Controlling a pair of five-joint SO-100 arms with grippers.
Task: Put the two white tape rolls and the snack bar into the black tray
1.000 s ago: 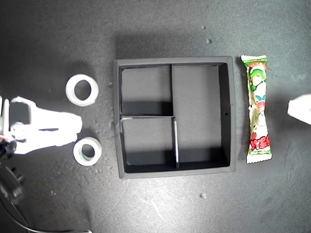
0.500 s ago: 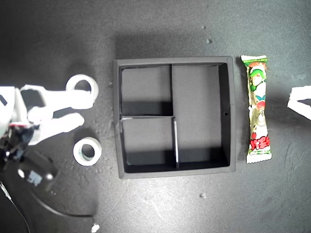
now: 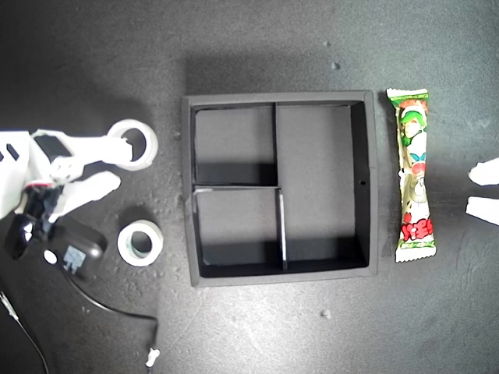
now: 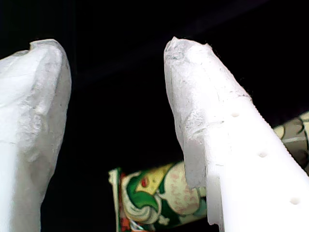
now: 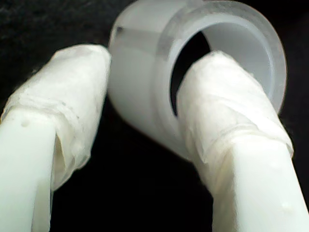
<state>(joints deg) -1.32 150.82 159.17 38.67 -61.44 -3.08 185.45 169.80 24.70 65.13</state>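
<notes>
Exterior view: a dark matte tabletop (image 3: 257,327) with pale specks holds the black tray (image 3: 373,179), its compartments empty. My second gripper (image 3: 117,162), jaws apart, straddles the larger tape roll (image 3: 144,160) wall. The smaller tape roll (image 3: 139,242) lies nearby. My first gripper (image 3: 477,189) is open beside the snack bar (image 3: 413,173).

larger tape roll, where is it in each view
Exterior view: larger tape roll lies toward the exterior view's left, off the black tray, with one finger of my second tool across its hole.
Second wrist view: it takes up the upper middle and right of the frame, one finger inside the ring, the other outside the wall.
First wrist view: not in it; only the snack bar shows.
Shared landmark: the finger reaching into the ring.
</notes>
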